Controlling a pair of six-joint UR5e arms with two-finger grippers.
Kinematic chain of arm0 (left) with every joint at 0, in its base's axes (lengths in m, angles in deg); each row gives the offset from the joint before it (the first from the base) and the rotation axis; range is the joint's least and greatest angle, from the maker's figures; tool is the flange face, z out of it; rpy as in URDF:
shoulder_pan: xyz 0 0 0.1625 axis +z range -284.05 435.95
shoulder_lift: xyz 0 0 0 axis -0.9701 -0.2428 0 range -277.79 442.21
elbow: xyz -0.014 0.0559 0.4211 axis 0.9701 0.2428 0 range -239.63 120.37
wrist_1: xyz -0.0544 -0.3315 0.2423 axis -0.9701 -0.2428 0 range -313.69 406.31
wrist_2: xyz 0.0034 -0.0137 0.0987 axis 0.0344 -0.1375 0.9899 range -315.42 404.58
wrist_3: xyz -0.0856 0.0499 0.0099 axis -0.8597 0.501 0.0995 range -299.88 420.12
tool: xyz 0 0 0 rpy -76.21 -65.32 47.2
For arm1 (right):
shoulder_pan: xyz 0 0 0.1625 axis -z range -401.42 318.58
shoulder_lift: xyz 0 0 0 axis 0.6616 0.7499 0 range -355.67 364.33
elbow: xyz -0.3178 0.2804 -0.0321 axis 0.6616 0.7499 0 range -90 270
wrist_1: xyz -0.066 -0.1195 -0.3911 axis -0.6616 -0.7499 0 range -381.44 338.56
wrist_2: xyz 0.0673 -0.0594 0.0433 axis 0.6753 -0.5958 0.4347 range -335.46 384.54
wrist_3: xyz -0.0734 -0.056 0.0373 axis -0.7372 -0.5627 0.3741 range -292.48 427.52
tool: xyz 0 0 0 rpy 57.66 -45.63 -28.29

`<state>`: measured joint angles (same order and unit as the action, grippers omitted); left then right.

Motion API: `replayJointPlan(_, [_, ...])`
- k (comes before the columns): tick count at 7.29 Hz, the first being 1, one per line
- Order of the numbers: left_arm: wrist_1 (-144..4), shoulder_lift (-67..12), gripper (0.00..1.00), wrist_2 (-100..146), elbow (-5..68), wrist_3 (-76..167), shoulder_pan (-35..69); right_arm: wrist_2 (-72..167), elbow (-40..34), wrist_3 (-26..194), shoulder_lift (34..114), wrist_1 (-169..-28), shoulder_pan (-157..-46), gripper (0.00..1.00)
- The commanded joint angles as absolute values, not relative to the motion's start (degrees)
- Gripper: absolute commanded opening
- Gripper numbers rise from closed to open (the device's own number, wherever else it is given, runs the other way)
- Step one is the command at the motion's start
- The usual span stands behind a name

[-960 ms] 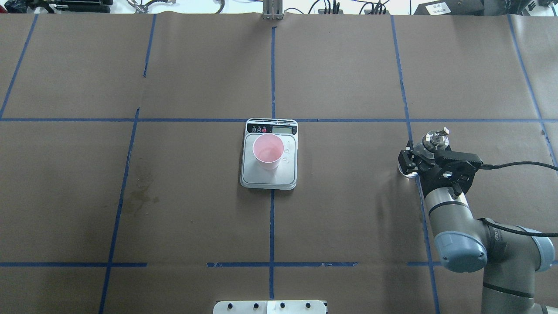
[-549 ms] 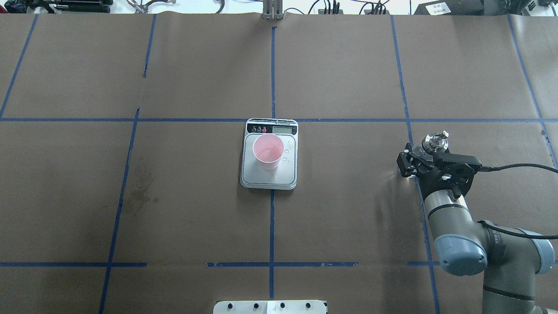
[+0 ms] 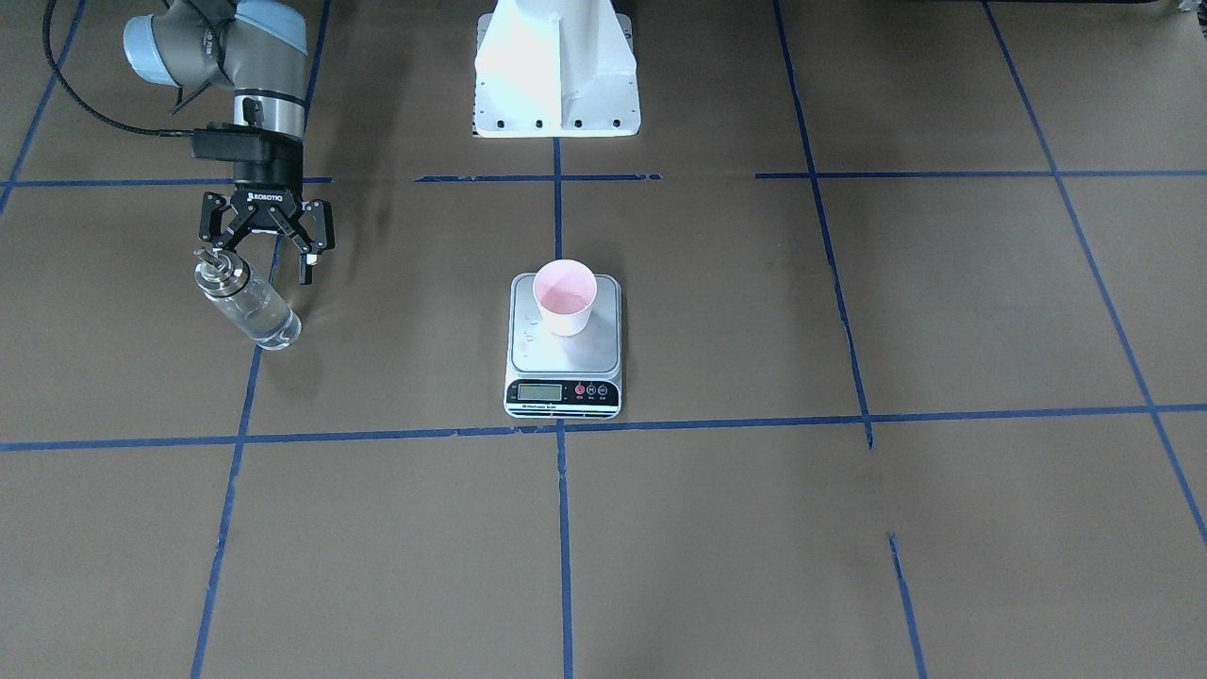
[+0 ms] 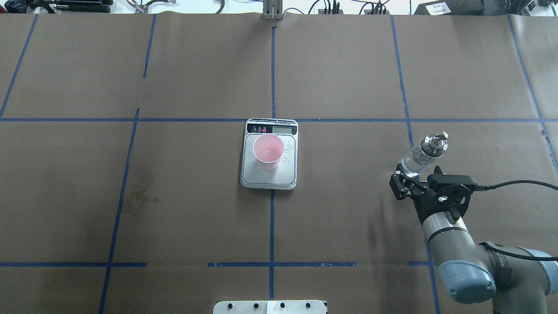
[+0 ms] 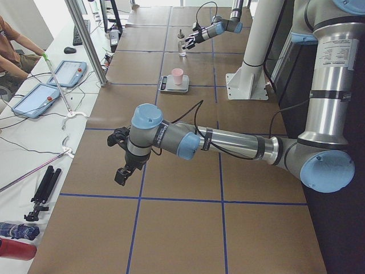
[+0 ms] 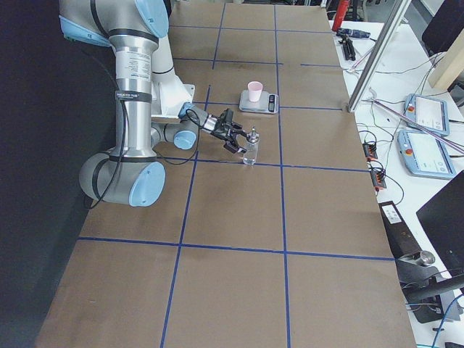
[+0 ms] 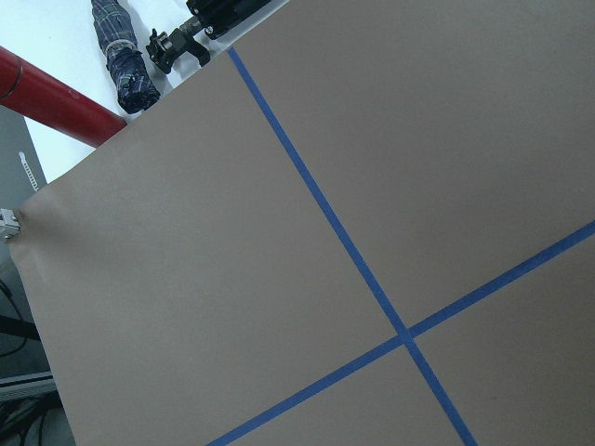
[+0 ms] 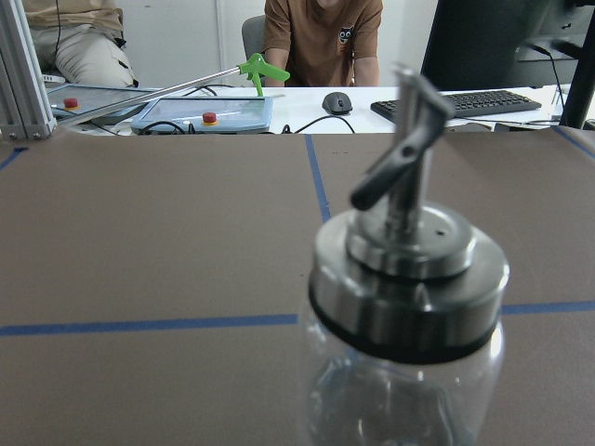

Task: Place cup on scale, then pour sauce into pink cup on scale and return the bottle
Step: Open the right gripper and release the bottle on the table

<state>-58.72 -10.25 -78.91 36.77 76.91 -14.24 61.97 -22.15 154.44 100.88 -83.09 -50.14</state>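
The pink cup [image 4: 267, 150] stands upright on the scale [image 4: 279, 175] at the table's middle, also in the front view [image 3: 564, 297]. A few clear drops lie on the platform beside it. The clear glass bottle [image 4: 425, 153] with its metal spout stands free on the table at the right [image 3: 247, 306] and fills the right wrist view [image 8: 404, 279]. My right gripper [image 4: 413, 182] is open and empty, just on the robot's side of the bottle and apart from it [image 3: 256, 256]. My left gripper [image 5: 121, 165] shows only in the exterior left view; it is open.
The robot's white base plate [image 3: 556, 75] sits at the near table edge. Blue tape lines cross the brown paper. A faint stain [image 4: 139, 192] marks the paper left of centre. Operators, tablets and a keyboard [image 8: 465, 102] lie beyond the far edge.
My right gripper, which stood around the bottle, has drawn back toward the robot and is off it. The bottle stays standing. Cup and scale have not moved.
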Motion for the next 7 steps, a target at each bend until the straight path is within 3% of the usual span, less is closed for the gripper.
replayJointPlan(1, [-58.7, -10.2, 1.00, -78.9, 36.8, 76.9, -14.3, 61.7, -28.9, 154.4, 109.8, -83.2, -46.1, 1.00])
replayJointPlan(4, [-58.7, -10.2, 1.00, -79.0, 37.1, 76.9, -14.3, 61.9, -35.9, 154.4, 117.6, -83.4, -42.8, 1.00])
replayJointPlan(7, [-58.5, -8.6, 1.00, -79.0, 38.9, 76.8, -14.3, 62.3, -48.4, 154.1, 125.3, -87.9, -43.0, 1.00])
